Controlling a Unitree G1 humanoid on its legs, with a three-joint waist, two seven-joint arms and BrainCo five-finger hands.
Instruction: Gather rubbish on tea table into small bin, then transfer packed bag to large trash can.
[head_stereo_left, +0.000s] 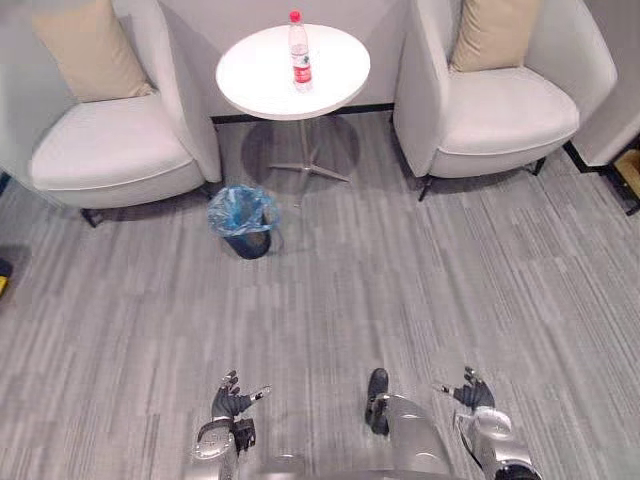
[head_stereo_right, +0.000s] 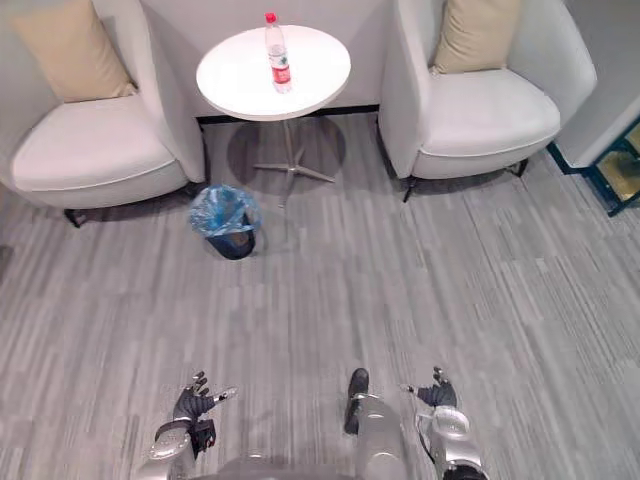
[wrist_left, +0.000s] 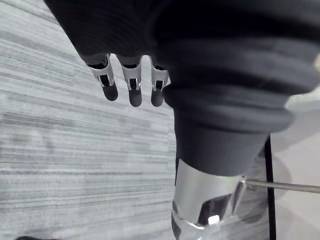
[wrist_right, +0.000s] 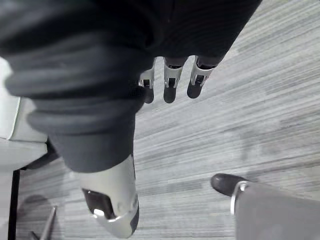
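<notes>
A clear plastic bottle (head_stereo_left: 299, 52) with a red cap and red label stands upright on the round white tea table (head_stereo_left: 250, 75) at the far middle. A small dark bin (head_stereo_left: 245, 222) lined with a blue bag stands on the floor just in front of the table, to its left. My left hand (head_stereo_left: 231, 402) hangs low at the near left, fingers relaxed and empty. My right hand (head_stereo_left: 471, 392) hangs at the near right, also relaxed and holding nothing. Both are far from the table. In the wrist views the left hand's fingers (wrist_left: 132, 85) and the right hand's fingers (wrist_right: 170, 85) hang loosely over the floor.
Two white armchairs flank the table, the left armchair (head_stereo_left: 110, 150) and the right armchair (head_stereo_left: 500, 110), each with a beige cushion. Grey striped carpet (head_stereo_left: 400, 290) spreads wide between me and the furniture. A dark edge of something (head_stereo_left: 630, 175) lies at the far right.
</notes>
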